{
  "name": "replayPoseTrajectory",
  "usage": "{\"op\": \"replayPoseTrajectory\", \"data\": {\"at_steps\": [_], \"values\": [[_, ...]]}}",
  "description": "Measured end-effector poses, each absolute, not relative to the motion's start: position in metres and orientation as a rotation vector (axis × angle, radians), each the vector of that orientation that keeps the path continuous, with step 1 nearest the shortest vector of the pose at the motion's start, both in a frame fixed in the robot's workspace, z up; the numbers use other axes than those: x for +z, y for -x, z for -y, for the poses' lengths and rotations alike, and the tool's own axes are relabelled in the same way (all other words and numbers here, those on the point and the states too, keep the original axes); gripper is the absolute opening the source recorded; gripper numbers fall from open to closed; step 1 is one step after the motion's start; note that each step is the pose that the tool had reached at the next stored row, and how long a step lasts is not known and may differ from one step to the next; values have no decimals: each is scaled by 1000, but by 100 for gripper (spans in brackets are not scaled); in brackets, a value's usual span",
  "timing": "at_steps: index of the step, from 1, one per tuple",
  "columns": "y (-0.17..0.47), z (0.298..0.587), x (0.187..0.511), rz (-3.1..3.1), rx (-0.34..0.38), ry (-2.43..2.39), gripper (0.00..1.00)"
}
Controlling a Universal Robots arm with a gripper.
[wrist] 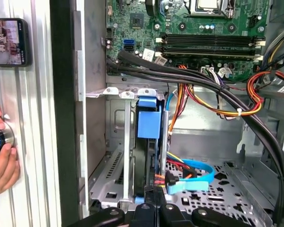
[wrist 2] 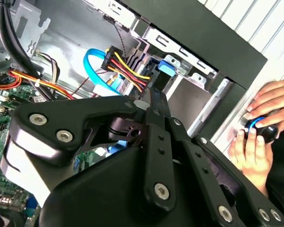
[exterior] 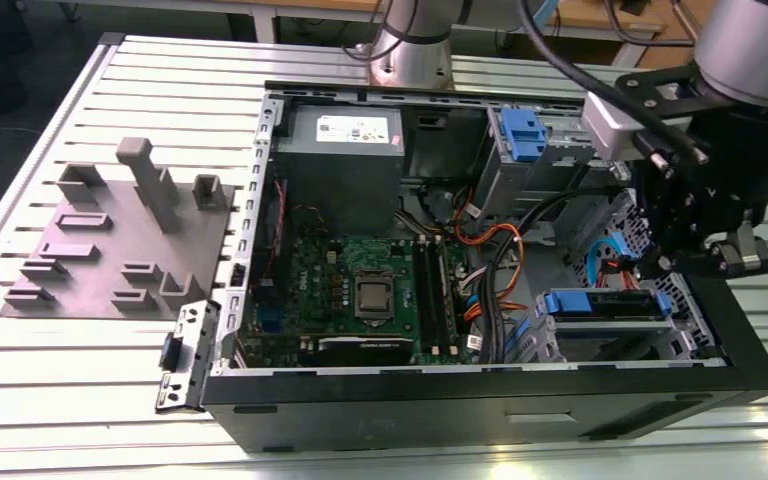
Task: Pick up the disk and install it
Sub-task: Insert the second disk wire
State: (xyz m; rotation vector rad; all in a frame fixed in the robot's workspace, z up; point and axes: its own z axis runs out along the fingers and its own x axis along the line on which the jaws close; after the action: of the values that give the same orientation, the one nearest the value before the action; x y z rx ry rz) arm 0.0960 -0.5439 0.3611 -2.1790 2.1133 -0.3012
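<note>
So the open PC case is lying on its side on the slatted metal desk, and the arm's claw is reaching down into it at the right of the exterior view. In the second wrist view the claw has its two black fingers pressed together at the tips, with nothing I can see pinched between them. The disk sits in the grey drive cage at the lower right of the exterior view, blue carrier end facing up, just below the claw. In the first wrist view the disk is edge-on between the cage walls, right beside a blue data cable. I can't tell if it's seated all the way. The green motherboard fills the middle of the case, and a grey fixture plate lies at the left. A person's hand rests on a knob beside the case.
</note>
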Motion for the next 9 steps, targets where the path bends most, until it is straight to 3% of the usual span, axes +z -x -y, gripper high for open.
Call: {"op": "replayPoseTrajectory", "data": {"at_steps": [9], "values": [[-96, 544, 368, -2144, -239, 2215, 11]]}}
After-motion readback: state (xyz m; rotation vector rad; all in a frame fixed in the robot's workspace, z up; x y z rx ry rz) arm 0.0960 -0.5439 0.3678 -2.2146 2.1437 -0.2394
